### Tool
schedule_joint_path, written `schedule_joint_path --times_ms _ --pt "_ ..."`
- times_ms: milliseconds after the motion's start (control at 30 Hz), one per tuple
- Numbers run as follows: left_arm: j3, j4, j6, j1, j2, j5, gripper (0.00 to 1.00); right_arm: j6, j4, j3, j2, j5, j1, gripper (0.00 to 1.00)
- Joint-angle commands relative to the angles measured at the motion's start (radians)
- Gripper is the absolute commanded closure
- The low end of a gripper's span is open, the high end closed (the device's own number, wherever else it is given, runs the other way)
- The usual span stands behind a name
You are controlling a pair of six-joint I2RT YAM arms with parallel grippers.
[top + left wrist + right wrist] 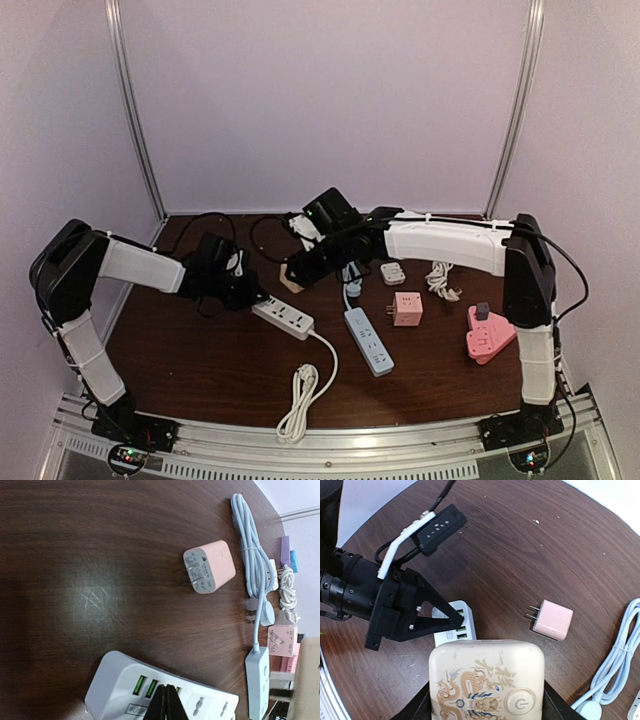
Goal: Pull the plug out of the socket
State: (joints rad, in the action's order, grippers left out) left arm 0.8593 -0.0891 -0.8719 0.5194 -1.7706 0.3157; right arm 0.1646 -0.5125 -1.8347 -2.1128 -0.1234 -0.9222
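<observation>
The dark brown wooden desk [200,360] carries everything here, with a black-and-white arm reaching in from either side.

The left gripper [165,692] has its jaws pressed together. Their tips rest on the top face of the white power strip with green USB ports [283,317], right by those ports. That strip lies at an angle near the middle of the desk, and its white cable [300,395] runs towards the near edge in a loose bundle.

Just to its right lies a pale blue power strip [368,341], also angled.

The right gripper [486,695] has its jaws apart and clamped on either side of the cream rounded-square plug block with a gold dragon print and a power button [487,680]. From where I stand, that block sits just beside the USB end of the white strip. In the left wrist view it shows apart from the strip, off at the edge of the picture.

Further right there is a pink cube adapter, then a flat pink angular piece [490,335] with a small dark thing on top.

The small pink two-pronged charger [552,621] lies on its side on bare wood, near the cream block but not touching it.
</observation>
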Motion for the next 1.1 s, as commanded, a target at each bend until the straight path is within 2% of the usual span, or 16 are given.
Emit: schedule_joint_path --times_ms 0,200,333,667,1067 --pt "0.032 0.269 0.034 0.017 -0.033 -0.068 1.0 0.092 0.104 0.111 0.105 -0.072 0.07 0.84" --pt "0.185 0.36 0.077 0.036 0.001 -0.083 1.0 0.165 0.195 0.243 0.145 -0.153 0.115 0.84" --pt "0.236 0.404 0.094 0.042 0.053 -0.091 1.0 0.206 0.243 0.296 0.148 -0.205 0.137 0.84" --pt "0.222 0.458 0.107 0.042 0.212 -0.104 1.0 0.3 0.347 0.345 0.107 -0.288 0.16 0.84" --pt "0.216 0.486 0.11 0.042 0.292 -0.115 1.0 0.384 0.442 0.347 0.024 -0.374 0.191 0.83"
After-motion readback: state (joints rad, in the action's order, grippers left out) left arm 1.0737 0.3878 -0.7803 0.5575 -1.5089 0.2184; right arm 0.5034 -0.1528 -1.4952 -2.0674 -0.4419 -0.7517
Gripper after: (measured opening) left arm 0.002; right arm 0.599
